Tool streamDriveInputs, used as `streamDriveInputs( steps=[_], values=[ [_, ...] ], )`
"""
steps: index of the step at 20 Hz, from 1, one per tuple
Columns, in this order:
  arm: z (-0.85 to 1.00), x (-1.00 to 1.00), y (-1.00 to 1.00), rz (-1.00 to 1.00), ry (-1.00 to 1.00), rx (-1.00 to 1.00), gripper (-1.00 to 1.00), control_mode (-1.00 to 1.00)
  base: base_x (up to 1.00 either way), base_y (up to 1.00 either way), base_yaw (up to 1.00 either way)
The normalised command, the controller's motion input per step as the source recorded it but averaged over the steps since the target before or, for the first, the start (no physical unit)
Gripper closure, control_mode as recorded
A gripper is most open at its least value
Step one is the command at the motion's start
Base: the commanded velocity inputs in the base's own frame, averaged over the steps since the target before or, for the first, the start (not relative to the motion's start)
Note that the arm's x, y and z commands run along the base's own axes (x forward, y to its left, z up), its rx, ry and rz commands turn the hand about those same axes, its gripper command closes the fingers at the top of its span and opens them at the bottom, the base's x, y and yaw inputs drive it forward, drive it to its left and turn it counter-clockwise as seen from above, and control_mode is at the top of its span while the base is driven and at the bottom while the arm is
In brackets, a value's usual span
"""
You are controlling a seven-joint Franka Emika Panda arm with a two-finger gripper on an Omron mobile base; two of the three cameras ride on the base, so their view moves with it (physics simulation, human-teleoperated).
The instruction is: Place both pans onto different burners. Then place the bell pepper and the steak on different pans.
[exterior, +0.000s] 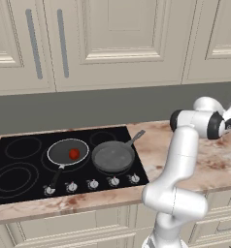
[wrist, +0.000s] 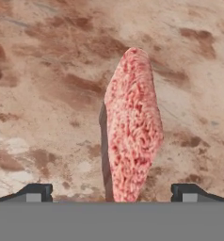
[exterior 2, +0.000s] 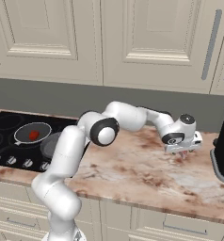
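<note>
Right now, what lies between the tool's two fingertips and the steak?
Nothing. In the hand view the steak lies on the bare marble counter, centred between the open tool's fingertips, with no other object in that stretch.

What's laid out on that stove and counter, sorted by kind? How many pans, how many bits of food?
Pans: 2, a shallow dark pan and a deeper grey pan, both on the cooktop
Bell peppers: 1, the bell pepper in the shallow pan
Steaks: 1, the steak on the counter under the open hand
Total: 4
</note>
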Motion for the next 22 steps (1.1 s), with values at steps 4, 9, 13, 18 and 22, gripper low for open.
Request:
streamDriveInputs(
  steps=[4,9,13,18,22],
  values=[
    [-0.11,0.13,-0.05,0.00,0.00,0.00,-1.00,-1.00,0.00,0.00,0.00],
    [-0.02,0.13,-0.14,0.00,0.00,0.00,-1.00,-1.00,0.00,0.00,0.00],
    [-0.03,0.10,-0.14,0.00,0.00,0.00,-1.00,-1.00,0.00,0.00,0.00],
    [-0.11,0.01,-0.08,0.00,0.00,0.00,-1.00,-1.00,0.00,0.00,0.00],
    [-0.11,0.00,-0.01,0.00,0.00,0.00,-1.00,-1.00,0.00,0.00,0.00]
  ],
)
